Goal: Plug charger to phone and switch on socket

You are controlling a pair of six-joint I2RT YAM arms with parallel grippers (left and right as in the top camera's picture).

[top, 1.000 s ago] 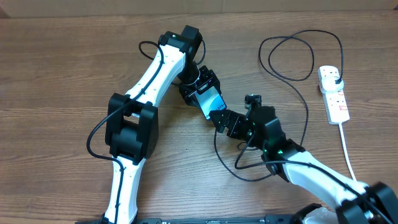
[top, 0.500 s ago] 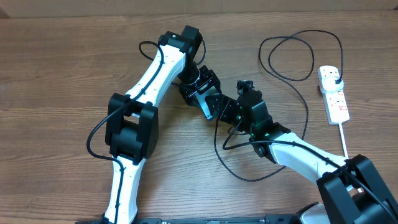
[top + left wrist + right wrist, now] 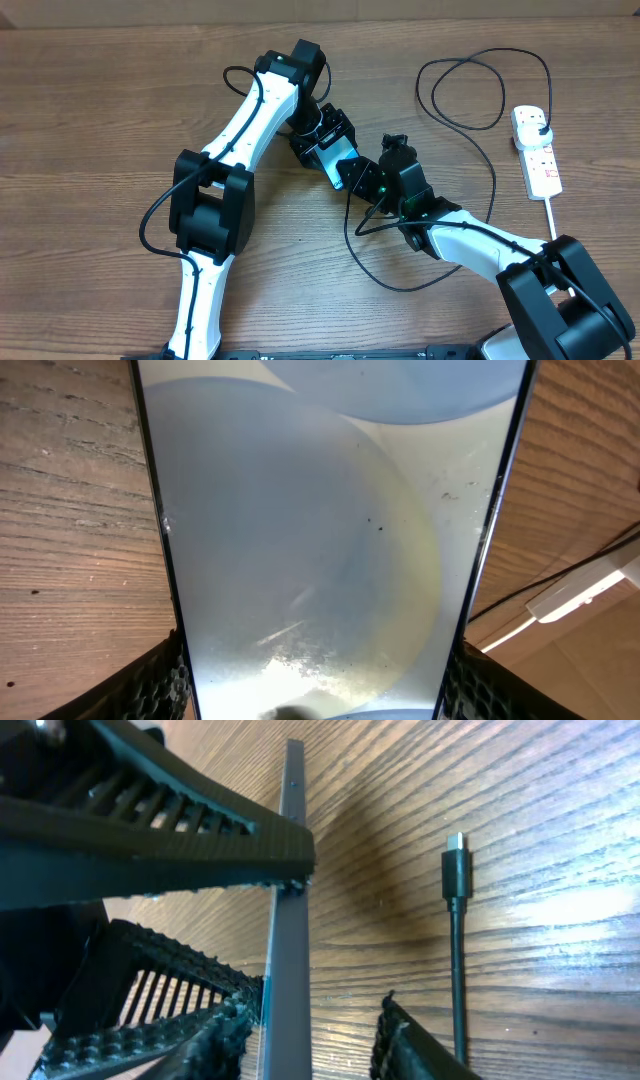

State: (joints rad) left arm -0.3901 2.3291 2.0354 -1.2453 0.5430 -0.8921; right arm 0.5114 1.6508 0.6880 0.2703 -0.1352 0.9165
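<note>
The phone (image 3: 310,530), its pale blue screen lit, fills the left wrist view, and my left gripper (image 3: 315,685) is shut on its two long edges. Overhead, the phone (image 3: 331,160) juts from the left gripper (image 3: 322,145) toward my right gripper (image 3: 358,180). The right wrist view shows the phone (image 3: 290,920) edge-on between the right gripper's (image 3: 310,1045) open fingers, with a gap on the right side. The charger's connector tip (image 3: 455,870) lies loose on the wood beside it. The charger cable (image 3: 493,180) loops back to its plug in the white socket (image 3: 540,165).
The socket's white lead (image 3: 560,245) runs toward the front right edge. A slack loop of black cable (image 3: 365,255) lies just under the right arm. The left arm's elbow is at centre left over the wooden table (image 3: 90,120).
My right gripper has moved up and left onto the phone's free end, and its jaws have narrowed around it. The left gripper and the phone have held still.
</note>
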